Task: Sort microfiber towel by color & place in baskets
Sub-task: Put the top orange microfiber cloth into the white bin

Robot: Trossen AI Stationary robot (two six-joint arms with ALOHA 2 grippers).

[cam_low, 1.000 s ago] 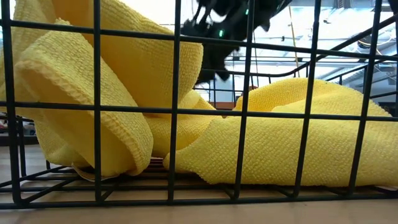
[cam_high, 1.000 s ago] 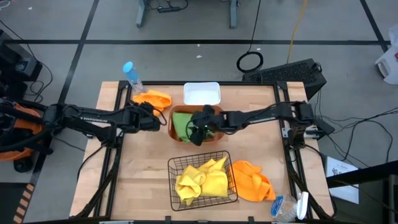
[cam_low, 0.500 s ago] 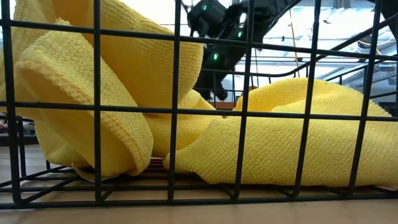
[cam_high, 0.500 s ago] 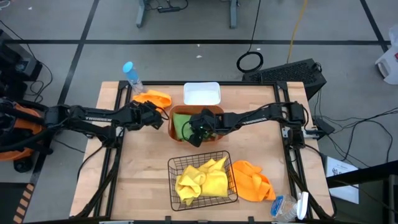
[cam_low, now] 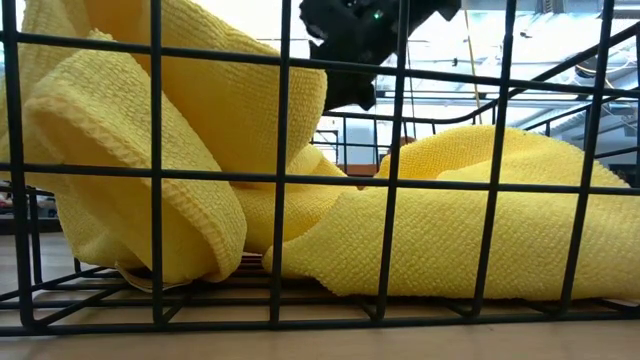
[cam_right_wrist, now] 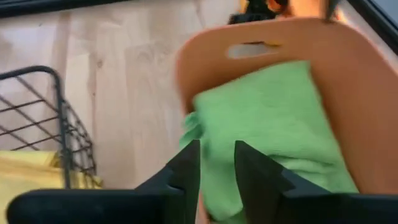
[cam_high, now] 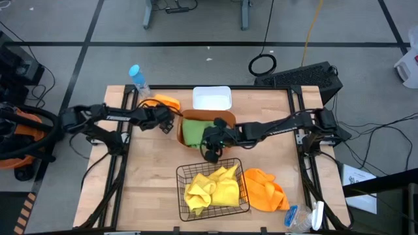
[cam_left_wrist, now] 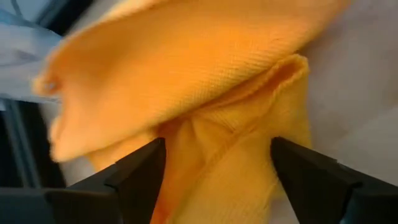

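An orange towel (cam_high: pixel 160 102) lies bunched on the table at the far left, and it fills the left wrist view (cam_left_wrist: pixel 186 81). My left gripper (cam_high: pixel 166 117) is open, and its fingers stand on either side of a fold of this towel (cam_left_wrist: pixel 217 149). A green towel (cam_high: pixel 192 130) lies in the orange-brown tub (cam_high: pixel 225 117). My right gripper (cam_high: pixel 208 138) hangs over the tub's near rim above the towel's near edge (cam_right_wrist: pixel 214 155), fingers a narrow gap apart and empty. Yellow towels (cam_high: pixel 212 189) fill the black wire basket (cam_high: pixel 181 196). A second orange towel (cam_high: pixel 264 189) lies at the near right.
The white bin (cam_high: pixel 212 98) stands behind the tub. A blue-capped clear bottle (cam_high: pixel 138 78) stands at the far left beside the orange towel. In the low view the wire basket (cam_low: pixel 283 180) and the yellow towels (cam_low: pixel 200 150) block most of the table, and my right gripper (cam_low: pixel 350 50) shows above them.
My right gripper has drawn back from inside the tub toward the table's near edge; the green towel stays in the tub. My left gripper has come down to the orange towel at the far left.
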